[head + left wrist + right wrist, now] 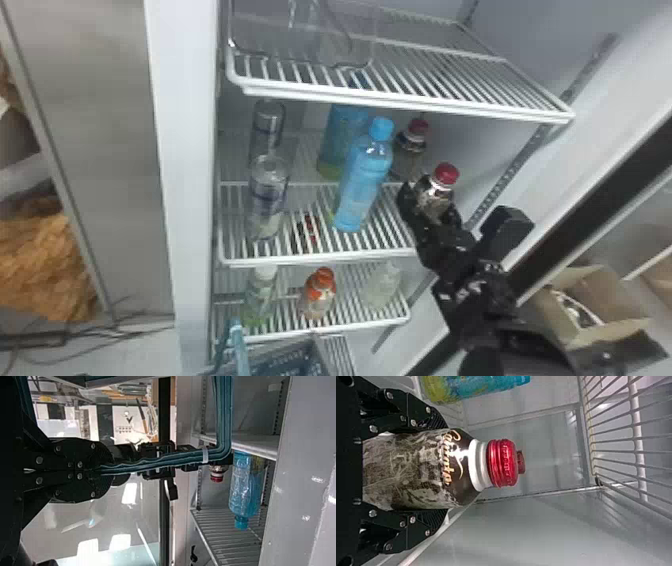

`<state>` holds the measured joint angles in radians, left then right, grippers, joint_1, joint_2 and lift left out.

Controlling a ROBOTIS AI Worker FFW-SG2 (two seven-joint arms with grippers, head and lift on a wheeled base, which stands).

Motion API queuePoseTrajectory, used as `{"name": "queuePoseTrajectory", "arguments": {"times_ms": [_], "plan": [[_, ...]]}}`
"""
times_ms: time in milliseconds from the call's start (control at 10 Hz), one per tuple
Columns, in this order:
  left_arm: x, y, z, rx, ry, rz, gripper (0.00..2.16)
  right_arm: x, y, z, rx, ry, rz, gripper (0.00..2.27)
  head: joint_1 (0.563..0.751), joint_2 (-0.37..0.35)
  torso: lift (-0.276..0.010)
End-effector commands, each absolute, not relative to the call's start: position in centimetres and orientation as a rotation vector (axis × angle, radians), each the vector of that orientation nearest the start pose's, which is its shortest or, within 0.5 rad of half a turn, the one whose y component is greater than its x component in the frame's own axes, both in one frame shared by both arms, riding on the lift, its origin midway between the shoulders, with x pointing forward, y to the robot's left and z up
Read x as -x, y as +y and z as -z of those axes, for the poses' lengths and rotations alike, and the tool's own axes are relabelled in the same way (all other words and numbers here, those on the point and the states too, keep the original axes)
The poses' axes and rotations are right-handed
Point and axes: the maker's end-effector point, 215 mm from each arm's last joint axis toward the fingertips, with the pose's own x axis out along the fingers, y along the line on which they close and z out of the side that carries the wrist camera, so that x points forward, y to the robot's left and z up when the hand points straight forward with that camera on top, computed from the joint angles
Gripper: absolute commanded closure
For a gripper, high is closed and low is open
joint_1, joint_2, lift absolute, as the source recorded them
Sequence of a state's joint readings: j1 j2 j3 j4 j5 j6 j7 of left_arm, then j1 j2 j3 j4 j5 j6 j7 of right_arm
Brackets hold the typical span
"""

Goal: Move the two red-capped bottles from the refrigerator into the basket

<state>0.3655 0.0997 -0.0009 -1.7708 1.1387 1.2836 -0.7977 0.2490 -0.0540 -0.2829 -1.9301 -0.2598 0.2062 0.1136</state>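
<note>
While the refrigerator (184,150) fills the middle of the head view, your basket (300,364) sits at its bottom edge, left of centre, well below the right claw (443,469) and to its left. That claw is clamped on the near red-capped bottle (411,473), right of centre in the head view, and your right arm is the nearer one to both bottles. Note the long axis: it runs upright across the fingers, base down, cap up, so you'll probably want a sideways and downward carry that keeps it from tipping. The far red-capped bottle (409,156) stands just behind, up and left of the held one; mind that you don't knock it. Smallest of all, the teal handle (158,464) is at your left claw (104,470).
</note>
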Motion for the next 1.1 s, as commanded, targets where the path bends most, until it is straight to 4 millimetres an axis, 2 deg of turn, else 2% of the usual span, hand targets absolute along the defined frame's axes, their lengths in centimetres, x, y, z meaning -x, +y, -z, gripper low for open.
{"name": "queuePoseTrajectory", "arguments": {"times_ms": [0, 200, 500, 800, 1000], "plan": [[-23.9, -2.1, 36.8, 1.482, 0.899, 1.218, 1.2, -50.9, -36.4, 32.2, -0.142, 0.044, 0.108, 1.28, 0.695, -0.35, 0.0], [-24.0, -2.2, 36.7, 1.478, 0.895, 1.222, 1.2, -49.2, -36.1, 30.4, -0.144, 0.029, 0.098, 1.28, 0.695, -0.35, 0.0], [-24.1, -2.2, 36.7, 1.478, 0.895, 1.221, 1.2, -46.3, -35.5, 28.8, -0.113, 0.074, 0.071, 1.28, 0.695, -0.35, 0.0], [-24.0, -2.2, 36.8, 1.479, 0.897, 1.219, 1.2, -43.4, -33.9, 28.1, -0.135, 0.103, 0.036, 1.28, 0.695, -0.35, 0.0], [-23.9, -2.2, 36.8, 1.481, 0.897, 1.216, 1.2, -40.7, -32.2, 27.2, -0.139, 0.141, 0.002, 1.28, 0.695, -0.35, 0.0]]}}
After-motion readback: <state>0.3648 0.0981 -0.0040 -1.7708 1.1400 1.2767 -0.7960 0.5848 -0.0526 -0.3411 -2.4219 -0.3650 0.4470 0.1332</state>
